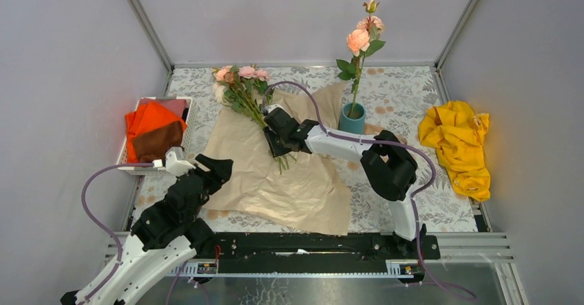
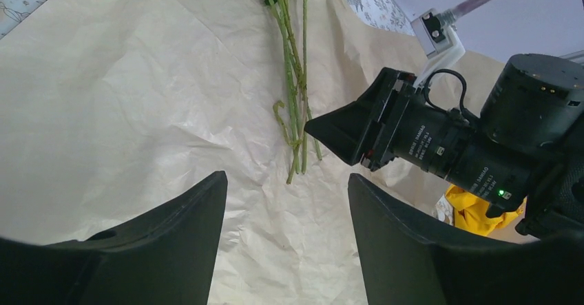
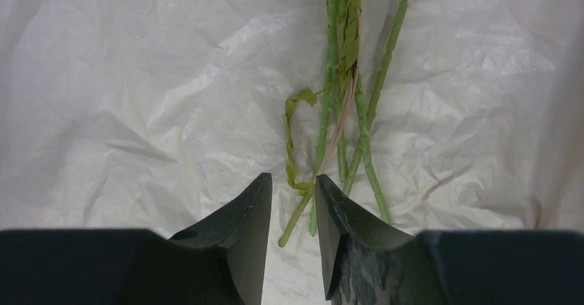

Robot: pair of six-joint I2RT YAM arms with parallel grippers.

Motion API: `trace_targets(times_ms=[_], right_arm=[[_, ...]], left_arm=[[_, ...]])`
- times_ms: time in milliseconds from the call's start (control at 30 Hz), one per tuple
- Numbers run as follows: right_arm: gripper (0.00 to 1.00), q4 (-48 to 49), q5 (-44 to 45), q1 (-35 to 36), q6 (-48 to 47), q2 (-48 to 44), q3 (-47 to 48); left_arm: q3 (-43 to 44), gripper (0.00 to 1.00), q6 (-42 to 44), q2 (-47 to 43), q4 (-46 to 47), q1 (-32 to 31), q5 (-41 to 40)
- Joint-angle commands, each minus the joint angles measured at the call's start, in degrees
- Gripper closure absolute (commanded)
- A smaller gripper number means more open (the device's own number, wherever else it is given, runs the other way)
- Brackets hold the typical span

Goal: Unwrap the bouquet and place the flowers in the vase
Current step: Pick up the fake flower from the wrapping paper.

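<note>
right gripper (image 3: 293, 178) astride flower stems (image 3: 342, 57)

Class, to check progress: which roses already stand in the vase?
The tall peach roses, upright in the teal vase; the remaining flowers lie flat on the unfolded paper.

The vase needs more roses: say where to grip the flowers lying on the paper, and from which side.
Grip the bare lower stems of the flowers, above the cut ends, coming down from above with the right claw across them. They lie flat and bunched on the paper; leaves and heads crowd the far end.
</note>
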Motion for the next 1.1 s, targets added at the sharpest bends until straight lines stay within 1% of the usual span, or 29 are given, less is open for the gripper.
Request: trace_targets(times_ms=[0, 133, 800, 1067], right_arm=[[0.63, -0.8, 2.4, 0.2, -1.3, 1.7, 3.8], [0.64, -1.3, 2.7, -0.2, -1.5, 3.2, 4.6], [0.71, -0.1, 2.0, -1.3, -1.0, 6.5, 4.0], [0.88, -0.5, 2.5, -1.5, -1.2, 5.3, 4.3]], left_arm=[[-0.7, 0.28, -0.9, -0.8, 0.0, -0.1, -0.6], [-0.8, 0.28, -0.9, -1.1, -0.1, -0.1, -0.6], [-1.4, 0.28, -1.2, -1.4, -0.1, -0.1, -0.2], [-1.7, 0.27, -1.4, -1.3, -0.1, -0.1, 0.0]])
